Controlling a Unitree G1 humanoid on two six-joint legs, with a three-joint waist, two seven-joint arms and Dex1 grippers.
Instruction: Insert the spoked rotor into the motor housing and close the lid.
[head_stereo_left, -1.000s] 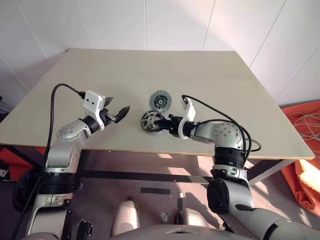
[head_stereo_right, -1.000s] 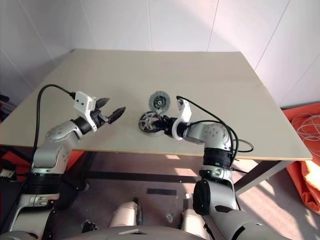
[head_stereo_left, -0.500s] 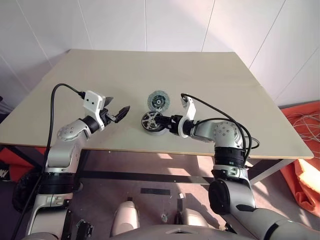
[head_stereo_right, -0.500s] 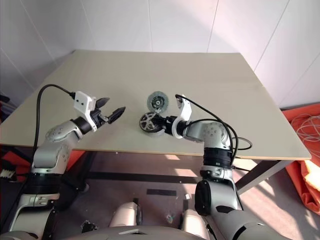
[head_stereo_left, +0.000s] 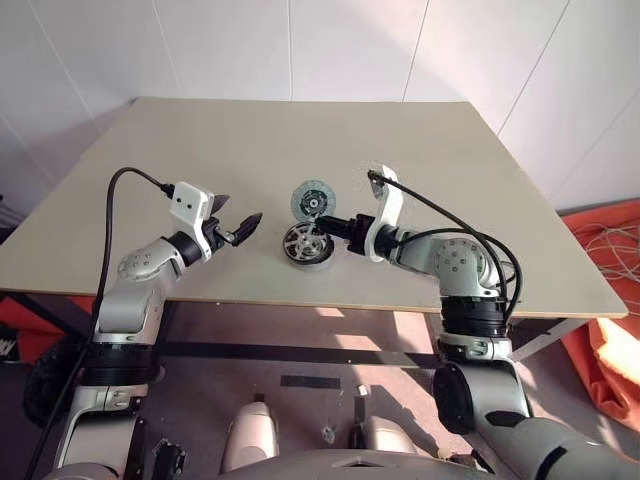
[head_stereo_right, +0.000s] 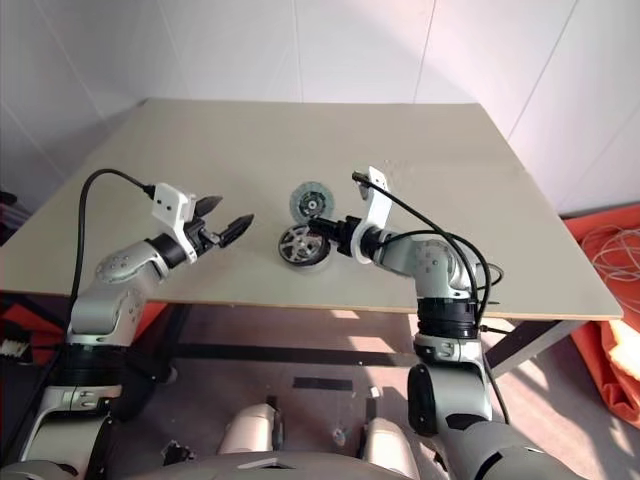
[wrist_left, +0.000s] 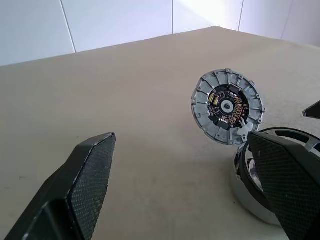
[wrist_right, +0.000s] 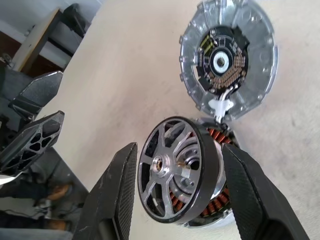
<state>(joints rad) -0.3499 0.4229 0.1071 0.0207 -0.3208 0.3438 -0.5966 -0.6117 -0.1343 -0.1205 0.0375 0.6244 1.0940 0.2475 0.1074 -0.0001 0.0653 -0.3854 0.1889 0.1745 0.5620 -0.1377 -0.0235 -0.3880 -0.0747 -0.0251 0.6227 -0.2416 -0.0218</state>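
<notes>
The thin silvery spoked rotor is seen tilted on the dark copper-wound motor housing, between the right gripper's released fingers.

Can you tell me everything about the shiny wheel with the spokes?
The spoked rotor is a thin silvery metal wheel with a dark rim, slim spokes and a small hub. It sits tilted on the motor housing, not fully down, so copper windings show on one side. The right gripper has a black finger on either side, none touching it.
</notes>
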